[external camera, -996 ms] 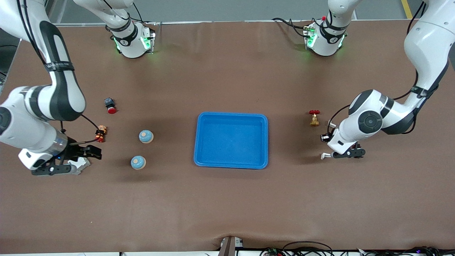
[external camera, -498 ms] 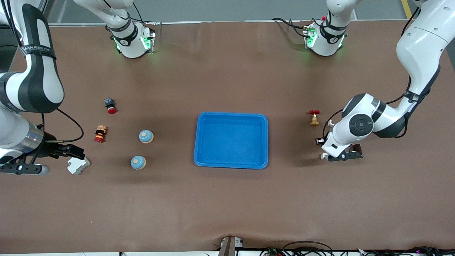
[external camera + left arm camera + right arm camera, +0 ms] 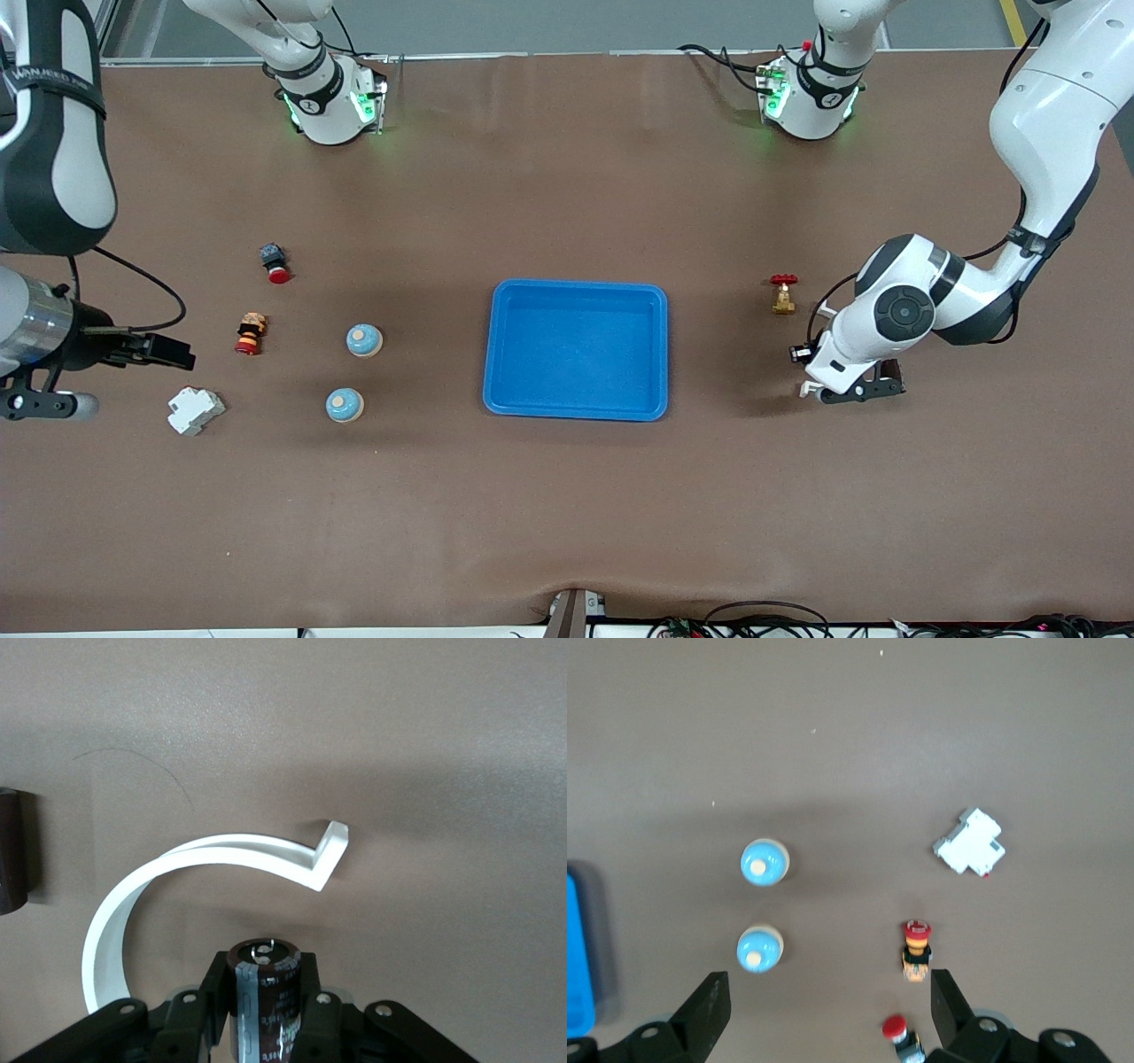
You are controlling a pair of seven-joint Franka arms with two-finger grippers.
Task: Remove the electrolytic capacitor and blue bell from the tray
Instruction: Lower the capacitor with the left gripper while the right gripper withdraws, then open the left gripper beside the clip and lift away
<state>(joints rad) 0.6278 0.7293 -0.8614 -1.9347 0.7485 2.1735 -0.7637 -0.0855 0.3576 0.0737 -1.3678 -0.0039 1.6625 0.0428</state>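
Observation:
My left gripper (image 3: 855, 390) is low at the table by the left arm's end of the blue tray (image 3: 576, 285). In the left wrist view it (image 3: 266, 1014) is shut on a dark brown capacitor (image 3: 266, 988) with a grey stripe, held upright. Two blue dome bells (image 3: 364, 340) (image 3: 344, 405) sit by the tray toward the right arm's end; they also show in the right wrist view (image 3: 764, 861) (image 3: 758, 948). My right gripper (image 3: 150, 360) (image 3: 828, 1001) is open and empty, up in the air at the right arm's end of the table.
A white curved clip (image 3: 177, 877) lies by the held capacitor; a dark brown object (image 3: 9, 850) shows at that view's edge. A brass valve (image 3: 783, 295) stands near the left gripper. A white breaker (image 3: 196, 410), an orange-banded button (image 3: 250, 333) and a red button (image 3: 275, 263) lie near the bells.
My right gripper has drawn away from the white breaker toward the right arm's end of the table; the breaker stays put. My left gripper stayed about where it was.

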